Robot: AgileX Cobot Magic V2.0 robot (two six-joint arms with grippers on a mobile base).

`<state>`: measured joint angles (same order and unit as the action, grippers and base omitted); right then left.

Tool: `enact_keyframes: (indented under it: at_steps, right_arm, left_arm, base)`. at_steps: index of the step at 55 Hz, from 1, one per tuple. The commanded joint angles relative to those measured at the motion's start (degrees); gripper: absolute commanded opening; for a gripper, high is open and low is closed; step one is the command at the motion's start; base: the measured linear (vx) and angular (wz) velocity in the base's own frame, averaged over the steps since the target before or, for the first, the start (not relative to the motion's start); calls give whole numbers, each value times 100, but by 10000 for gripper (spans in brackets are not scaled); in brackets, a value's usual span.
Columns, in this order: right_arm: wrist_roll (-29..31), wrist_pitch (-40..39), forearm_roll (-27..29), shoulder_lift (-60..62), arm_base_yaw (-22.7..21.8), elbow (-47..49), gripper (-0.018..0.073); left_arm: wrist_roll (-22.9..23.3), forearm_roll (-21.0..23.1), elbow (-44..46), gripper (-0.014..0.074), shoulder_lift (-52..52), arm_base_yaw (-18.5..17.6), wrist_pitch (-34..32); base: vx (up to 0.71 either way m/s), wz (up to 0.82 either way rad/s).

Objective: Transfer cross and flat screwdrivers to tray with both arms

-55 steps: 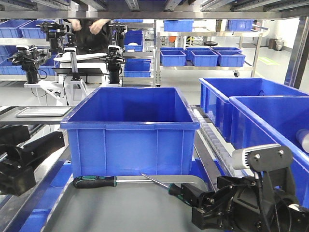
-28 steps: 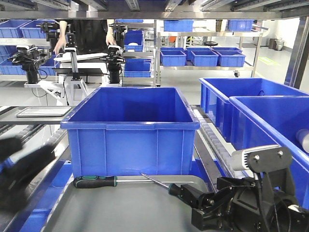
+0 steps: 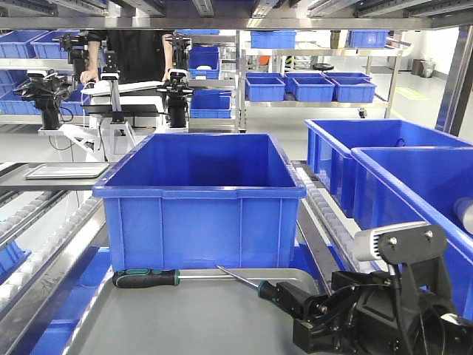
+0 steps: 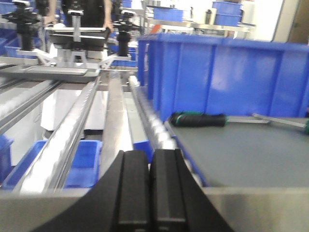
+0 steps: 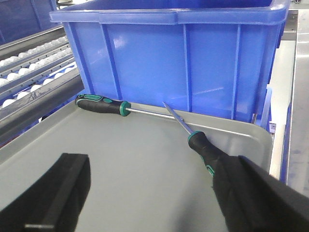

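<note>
Two screwdrivers lie in the grey tray (image 3: 185,325) at the bottom centre of the front view, both at its far edge beside a big blue crate (image 3: 199,200). One screwdriver (image 3: 145,278) lies flat along the rim, handle to the left, shaft running right against the foot of the crate. Second screwdriver (image 5: 200,145) lies at an angle, tip toward the crate, handle toward lower right; its shaft crosses or touches the first one's shaft, cannot tell which.

Roller conveyor rails (image 3: 44,237) run down the left side of the frame. Two more blue crates (image 3: 384,163) sit at right; whatever is inside any crate is hidden. Shelving with small blue bins (image 3: 310,87) fills the upper right background. Upper left: a person in black (image 3: 140,52) at a bench with other robot arms, and a flat metal tray (image 3: 65,171) on a rail at mid-left.

Right gripper (image 5: 149,188) sits low over the near right part of the tray, jaws wide apart, holding nothing, with the angled screwdriver's handle running up to its right finger. Left gripper (image 4: 149,188) appears only in its wrist view, fingers pressed together, nothing between them, off the tray's left edge over the rails.
</note>
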<state>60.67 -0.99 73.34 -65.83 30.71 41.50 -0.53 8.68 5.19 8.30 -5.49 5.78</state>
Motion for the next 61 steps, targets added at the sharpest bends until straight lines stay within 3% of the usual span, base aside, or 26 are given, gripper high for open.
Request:
enact_keyframes:
  at_steps: [1, 8, 45, 51, 61]
  right_arm:
    - [77, -100, -2, 144, -1, 163, 582]
    - [77, -100, -2, 144, -1, 163, 582]
    - [77, -120, 4, 144, -1, 163, 582]
    - [214, -623, -3, 241, -32, 163, 571]
    - [289, -718, 9, 689, -32, 150, 552]
  left_arm:
    - [53, -2, -164, -8, -391, 89, -459]
    - [53, -2, -550, -7, -1017, 77, -297]
    - [53, 3, -529, -6, -913, 83, -30]
    - [53, 3, -529, -6, -913, 83, -30]
    - [53, 3, -529, -6, -913, 83, -30]
  base:
    - [0, 0]
    - [0, 0]
    - [0, 0]
    - [0, 0]
    - [0, 0]
